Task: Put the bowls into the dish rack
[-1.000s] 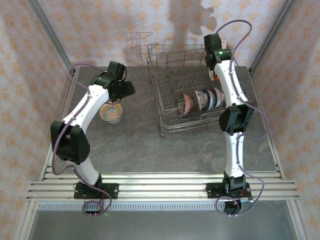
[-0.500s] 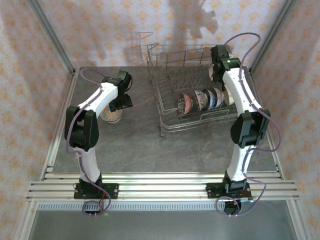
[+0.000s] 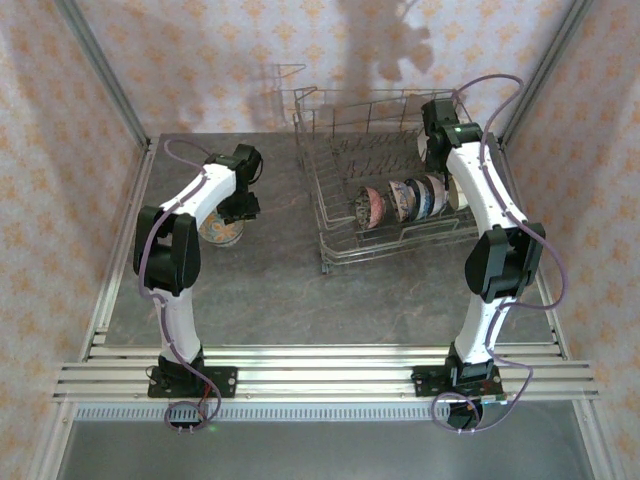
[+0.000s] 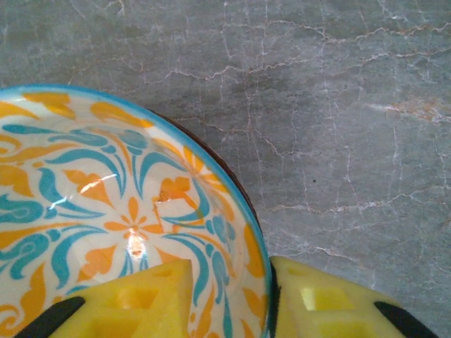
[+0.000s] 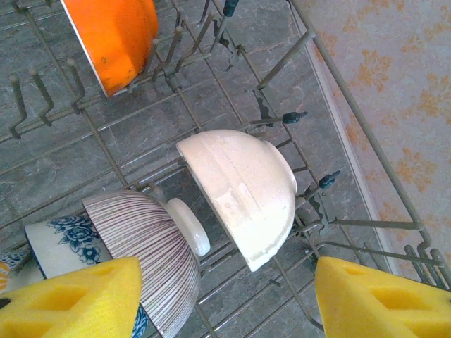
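now left end effector [image 4: 232, 304] astride bowl [image 4: 106, 204]

Glossy glazed bowl [image 4: 106, 232] on matt veined stone-look table [image 4: 338, 105].

Lab-style robot test booth: wallpapered panels [image 3: 200, 60], aluminium frame rails [image 3: 320, 372], marble-look tabletop [image 3: 300, 300].
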Controlling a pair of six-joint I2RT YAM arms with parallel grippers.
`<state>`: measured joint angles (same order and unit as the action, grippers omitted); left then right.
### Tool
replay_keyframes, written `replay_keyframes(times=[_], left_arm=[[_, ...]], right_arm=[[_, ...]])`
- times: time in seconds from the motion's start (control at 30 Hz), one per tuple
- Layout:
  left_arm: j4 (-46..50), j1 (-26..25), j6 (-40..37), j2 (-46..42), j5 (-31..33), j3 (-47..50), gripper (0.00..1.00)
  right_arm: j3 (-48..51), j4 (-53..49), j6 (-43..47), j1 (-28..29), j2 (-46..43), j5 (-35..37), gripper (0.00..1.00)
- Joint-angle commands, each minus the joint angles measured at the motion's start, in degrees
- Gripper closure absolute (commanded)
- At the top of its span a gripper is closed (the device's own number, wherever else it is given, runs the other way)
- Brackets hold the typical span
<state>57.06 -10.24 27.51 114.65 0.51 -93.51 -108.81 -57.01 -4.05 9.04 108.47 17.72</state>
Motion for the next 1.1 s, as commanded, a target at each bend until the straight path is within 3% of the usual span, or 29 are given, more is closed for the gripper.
replay_keyframes(times=[0.0,0.37,1.07], left_arm=[[1.79,0.23,-0.77,-0.52,1.95,-0.57,0.70],[0.59,0.25,-0.36,-2.68,0.28,-0.42,0.82],[2.28,0.22,-0.35,-4.96,0.80,-1.62,0.92]], right_arm=[[-0.24,0.51,-1.65,-0.16,-1.57,-0.35,0.35],[-0.68,0.19,-1.60,-0.16,-0.95,-0.66,0.35],[-4.69,-0.81,-1.16,-0.08,2.43,-3.47,0.35]])
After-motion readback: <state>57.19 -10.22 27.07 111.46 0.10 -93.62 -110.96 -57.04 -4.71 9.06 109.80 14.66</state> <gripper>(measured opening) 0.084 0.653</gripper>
